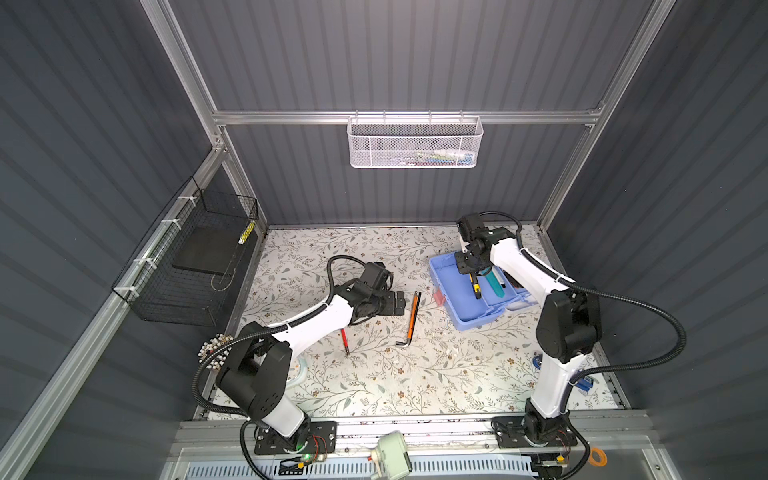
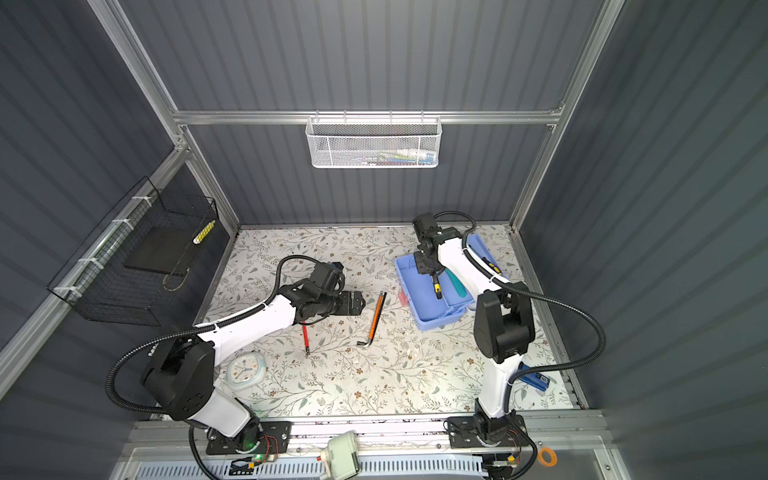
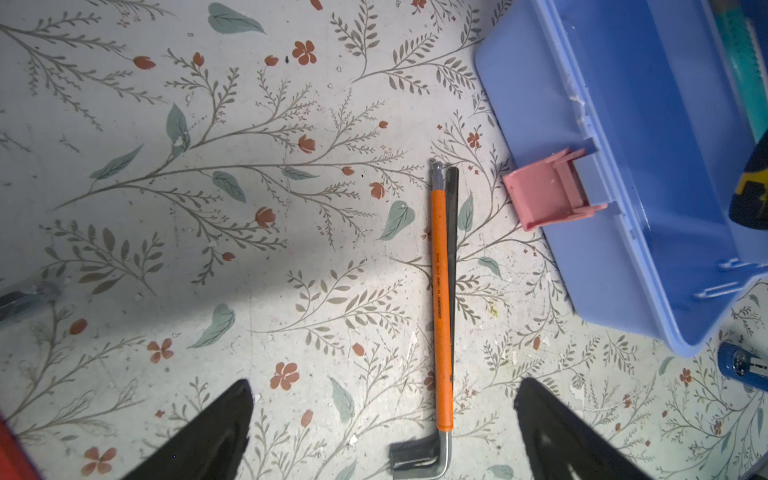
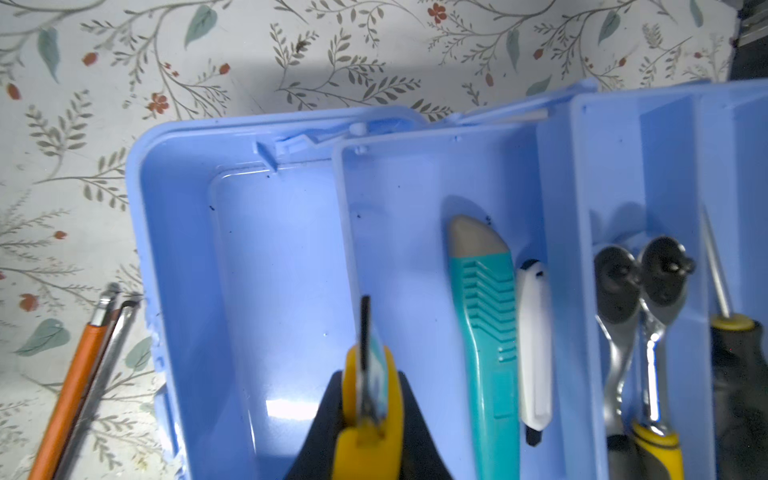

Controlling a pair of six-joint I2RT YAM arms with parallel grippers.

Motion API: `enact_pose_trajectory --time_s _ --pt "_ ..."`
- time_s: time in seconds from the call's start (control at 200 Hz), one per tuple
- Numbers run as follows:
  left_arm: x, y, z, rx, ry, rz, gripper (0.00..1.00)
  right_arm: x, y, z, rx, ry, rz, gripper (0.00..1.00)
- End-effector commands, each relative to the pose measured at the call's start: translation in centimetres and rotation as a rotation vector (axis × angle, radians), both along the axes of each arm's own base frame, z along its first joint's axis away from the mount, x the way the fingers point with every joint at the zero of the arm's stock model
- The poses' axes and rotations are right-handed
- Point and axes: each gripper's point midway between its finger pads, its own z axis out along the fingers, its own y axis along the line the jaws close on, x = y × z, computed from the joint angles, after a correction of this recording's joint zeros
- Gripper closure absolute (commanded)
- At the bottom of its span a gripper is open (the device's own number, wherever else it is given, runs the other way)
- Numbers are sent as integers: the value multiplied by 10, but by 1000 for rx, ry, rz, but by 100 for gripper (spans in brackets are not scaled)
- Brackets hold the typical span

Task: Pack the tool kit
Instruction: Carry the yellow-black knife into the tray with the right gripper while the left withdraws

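The tool kit's light blue box stands open on the right of the table, its pink latch facing the middle. My right gripper is shut on a yellow utility knife and holds it over the box, near the wall between the deep base and the first tray. The trays hold a teal knife, ratchets and a black-yellow screwdriver. My left gripper is open and low over the table. An orange-sleeved hex key lies just ahead of it, its bend between the fingers. A red-handled screwdriver lies beneath the left arm.
A white mesh basket hangs on the back wall. A black wire basket hangs on the left wall. A round clock lies near the left arm's base. A blue stapler lies behind the right arm.
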Motion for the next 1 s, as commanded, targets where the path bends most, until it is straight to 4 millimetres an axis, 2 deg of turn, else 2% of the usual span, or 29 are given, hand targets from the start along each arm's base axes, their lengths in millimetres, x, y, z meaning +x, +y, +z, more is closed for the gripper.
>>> enact_pose_trajectory --time_s 0.0,0.175,0.345,0.74,0.995 --pt "1 1 4 22 -5 -14 0 -5 -12 10 -68 27 15 92" --pt "2 -1 0 19 2 -18 0 -13 5 31 55 2 39 91" --pt "3 -6 -2 12 11 -29 0 -14 -14 42 -55 -14 43 91" --pt "3 -5 -2 13 14 -29 0 -2 -40 15 -266 21 42 90" --pt "3 -6 -4 14 19 -31 0 5 -50 -2 -343 22 27 87"
